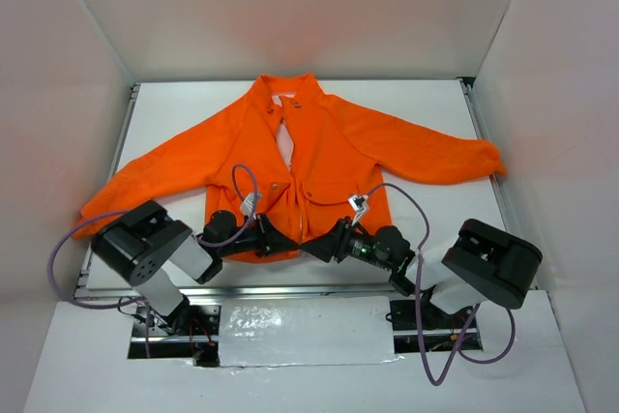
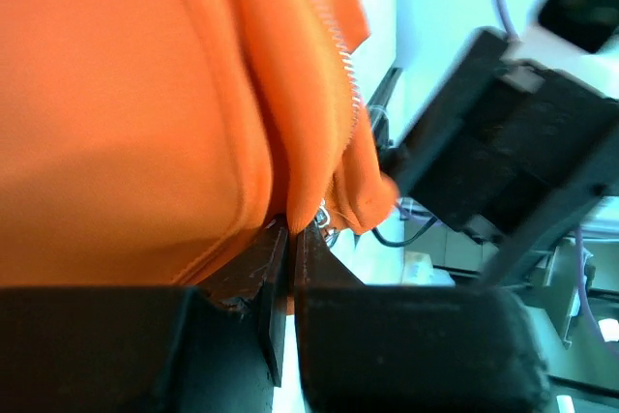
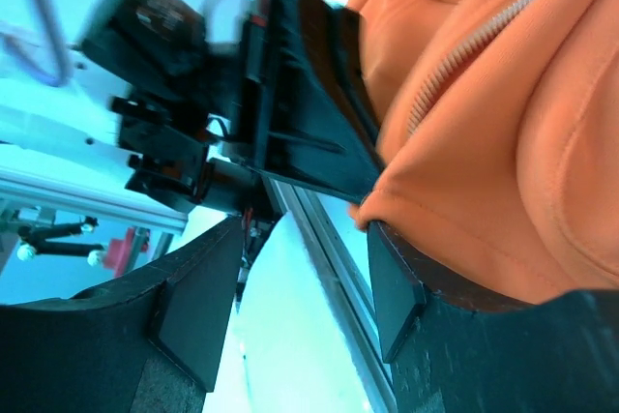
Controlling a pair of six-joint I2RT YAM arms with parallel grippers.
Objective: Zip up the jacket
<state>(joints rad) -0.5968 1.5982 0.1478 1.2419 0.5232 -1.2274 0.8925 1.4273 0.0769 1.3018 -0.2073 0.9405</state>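
Left wrist view: your left claw pinches the jacket hem beside the zipper; right claw spread. Anchoring step; next, close right on the opposite hem.

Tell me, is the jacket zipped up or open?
Open. The jacket gapes white below the collar, and bare zipper teeth run along one loose edge.
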